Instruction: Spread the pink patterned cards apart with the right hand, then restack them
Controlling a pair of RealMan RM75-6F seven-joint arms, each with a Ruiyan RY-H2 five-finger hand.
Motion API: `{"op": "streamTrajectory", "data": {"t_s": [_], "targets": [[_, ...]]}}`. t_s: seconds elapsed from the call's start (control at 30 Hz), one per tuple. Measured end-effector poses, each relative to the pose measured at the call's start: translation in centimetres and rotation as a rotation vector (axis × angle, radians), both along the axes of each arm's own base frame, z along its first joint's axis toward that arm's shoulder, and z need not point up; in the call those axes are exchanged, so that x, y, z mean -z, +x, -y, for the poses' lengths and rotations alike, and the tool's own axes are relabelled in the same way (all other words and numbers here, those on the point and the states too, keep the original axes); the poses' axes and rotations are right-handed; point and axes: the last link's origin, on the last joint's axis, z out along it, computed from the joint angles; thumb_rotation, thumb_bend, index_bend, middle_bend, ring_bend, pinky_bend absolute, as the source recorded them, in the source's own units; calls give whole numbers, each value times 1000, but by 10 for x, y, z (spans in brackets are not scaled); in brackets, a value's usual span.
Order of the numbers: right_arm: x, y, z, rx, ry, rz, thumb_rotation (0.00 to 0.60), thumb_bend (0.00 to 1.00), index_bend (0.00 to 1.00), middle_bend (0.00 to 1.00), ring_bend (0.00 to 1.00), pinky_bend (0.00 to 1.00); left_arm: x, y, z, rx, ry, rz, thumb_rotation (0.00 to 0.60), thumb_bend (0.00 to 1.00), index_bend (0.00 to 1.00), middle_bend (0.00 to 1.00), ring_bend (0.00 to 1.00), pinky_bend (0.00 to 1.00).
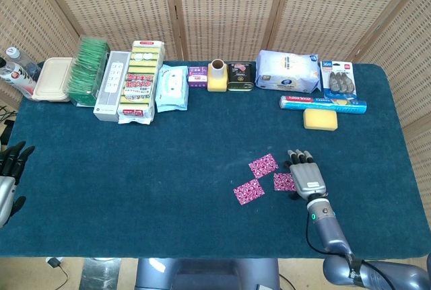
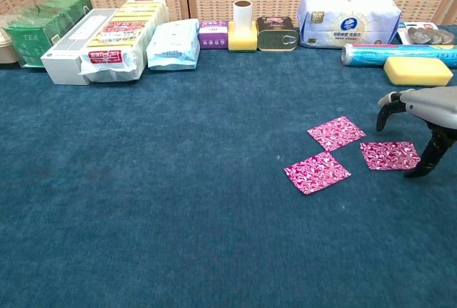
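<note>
On the blue desk (image 1: 168,169), three thin, light, slippery pink patterned cards (image 2: 389,155) lying spread; best slid flat under right hand (image 1: 306,179), fingers apart, empty.

The three cards (image 2: 335,153) are magenta pink with a white swirling pattern. The table (image 1: 135,169) is covered in deep teal-blue cloth. The sponge (image 1: 320,119) is yellow, and the right hand (image 1: 307,176) is grey with black fingers.
</note>
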Motion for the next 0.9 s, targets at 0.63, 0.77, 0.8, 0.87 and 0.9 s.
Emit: {"op": "streamTrajectory", "data": {"t_s": [0.63, 0.77, 0.8, 0.87, 0.9], "targets": [[5, -5, 5, 21, -9, 14, 600, 157, 345, 86, 31, 66, 0, 0, 0, 1, 0, 2, 600, 133, 0, 0, 0, 71], [6, -5, 5, 16, -16, 12, 600, 167, 352, 89, 33, 68, 0, 0, 0, 1, -2, 1, 600, 133, 0, 0, 0, 71], [6, -5, 5, 17, -16, 11, 600, 171, 355, 91, 33, 68, 0, 0, 0, 1, -3, 1, 600, 133, 0, 0, 0, 71], [6, -5, 5, 20, -16, 13, 600, 174, 368, 94, 34, 69, 0, 0, 0, 1, -2, 1, 600, 134, 0, 0, 0, 71], [7, -5, 5, 21, -16, 13, 600, 174, 379, 97, 36, 70, 0, 0, 0, 1, -1, 1, 600, 134, 0, 0, 0, 71]]}}
